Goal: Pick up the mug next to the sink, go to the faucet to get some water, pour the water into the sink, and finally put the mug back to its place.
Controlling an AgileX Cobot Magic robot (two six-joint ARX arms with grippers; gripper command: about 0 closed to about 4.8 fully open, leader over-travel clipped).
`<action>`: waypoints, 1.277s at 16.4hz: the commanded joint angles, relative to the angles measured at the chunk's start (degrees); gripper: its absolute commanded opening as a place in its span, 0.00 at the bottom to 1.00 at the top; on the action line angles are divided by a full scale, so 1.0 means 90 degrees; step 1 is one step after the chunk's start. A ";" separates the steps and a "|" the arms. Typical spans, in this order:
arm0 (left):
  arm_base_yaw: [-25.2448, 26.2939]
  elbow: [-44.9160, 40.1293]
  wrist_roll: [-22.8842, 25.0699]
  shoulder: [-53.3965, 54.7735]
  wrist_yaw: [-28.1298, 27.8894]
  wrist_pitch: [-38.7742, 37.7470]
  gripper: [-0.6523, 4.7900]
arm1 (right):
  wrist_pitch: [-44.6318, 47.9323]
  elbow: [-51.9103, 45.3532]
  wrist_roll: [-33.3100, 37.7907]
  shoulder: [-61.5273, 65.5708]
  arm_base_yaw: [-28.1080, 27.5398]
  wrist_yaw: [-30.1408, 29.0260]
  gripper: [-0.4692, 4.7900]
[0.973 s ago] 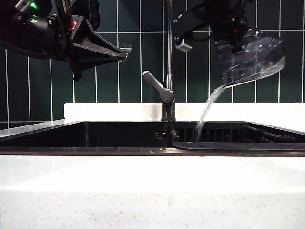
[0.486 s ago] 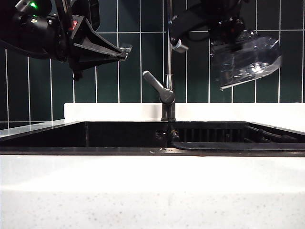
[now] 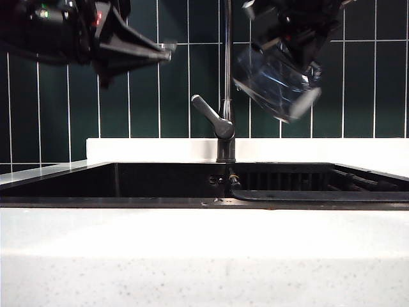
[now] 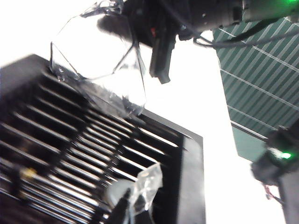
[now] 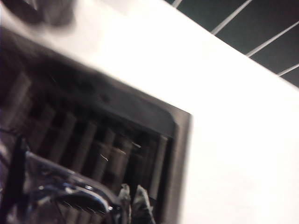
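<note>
The right gripper is clamped shut on the rim of the clear, faceted glass mug, holding it high at about one o'clock from the tall thin metal faucet. The mug hangs tilted and blurred, above the ribbed section of the wide black rectangular sink. No stream of water shows from it in the exterior view, so the pour reads as done and the step in hand looks like righting the mug for the carry back. The next move would call for levelling the glass, clearing the faucet pipe and its grey lever handle at about eight o'clock from the mug, and bringing it down upright onto the white counter beside the sink.

In the left wrist view the mug shows broad flat facets with sharp ridges and thin, transparent walls, smooth and likely slippery when wet. Below it the sink's grooved section runs in parallel glossy black ribs inside a squared dark rim. The right wrist view shows the same ribs beside pale counter, with a curved edge of the mug near the fingers.

The left gripper, closed and holding nothing, hovers high at about ten o'clock from the faucet, before the dark green tiled wall.
</note>
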 commanded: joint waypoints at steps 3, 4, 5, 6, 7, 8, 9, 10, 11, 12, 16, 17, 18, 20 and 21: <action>0.0005 0.0010 -0.0005 -0.0321 -0.0206 0.0219 0.11 | 0.2992 -0.1948 0.0641 -0.1246 -0.0274 -0.1032 0.08; 0.0007 0.0010 0.0002 -0.0379 -0.0209 0.0223 0.11 | 0.3490 -0.2458 0.0767 -0.1583 -0.0466 -0.1418 0.08; 0.0005 0.0010 0.0019 -0.0413 -0.0265 0.0265 0.11 | 0.3825 -0.2827 0.0794 -0.1831 -0.0661 -0.1875 0.08; 0.0005 0.0010 0.0049 -0.0493 -0.0619 0.0274 0.11 | 0.4148 -0.3223 0.0797 -0.2106 -0.0816 -0.2125 0.08; -0.0015 0.0007 0.0170 -0.0612 -0.1222 0.0274 0.11 | 0.4524 -0.3655 0.0794 -0.2397 -0.0940 -0.2210 0.08; -0.0100 0.0007 0.0267 -0.0670 -0.1508 0.0328 0.11 | 0.4816 -0.3932 0.0794 -0.2572 -0.1093 -0.2433 0.08; -0.0175 0.0007 0.0333 -0.0721 -0.1690 0.0466 0.11 | 0.5139 -0.4197 0.0799 -0.2732 -0.1285 -0.2754 0.08; -0.0236 0.0005 0.0333 -0.0758 -0.1848 0.0636 0.11 | 0.5421 -0.4401 0.0797 -0.2820 -0.1438 -0.2975 0.08; -0.0367 0.0002 0.0325 -0.0801 -0.2108 0.0850 0.11 | 0.5695 -0.4648 0.0797 -0.2900 -0.1688 -0.3143 0.08; -0.0612 0.0002 0.0325 -0.0809 -0.2397 0.1120 0.11 | 0.5841 -0.4806 0.0794 -0.2909 -0.2047 -0.3565 0.08; -0.1331 0.0002 0.0357 -0.0801 -0.2902 0.1698 0.11 | 0.6375 -0.5093 0.0906 -0.2873 -0.3189 -0.4486 0.08; -0.1494 0.0002 0.0359 -0.0801 -0.3055 0.1802 0.11 | 0.6390 -0.5093 0.0874 -0.2849 -0.3470 -0.4707 0.08; -0.1583 0.0002 0.0352 -0.0801 -0.3121 0.1899 0.11 | 0.6443 -0.5093 0.0860 -0.2783 -0.3871 -0.5178 0.08; -0.1647 0.0002 0.0325 -0.0801 -0.3138 0.1940 0.11 | 0.6533 -0.5093 0.0865 -0.2652 -0.4444 -0.5615 0.08; -0.1647 -0.0002 0.0287 -0.0799 -0.3140 0.1911 0.11 | 0.6688 -0.5093 0.0933 -0.2531 -0.4804 -0.5780 0.08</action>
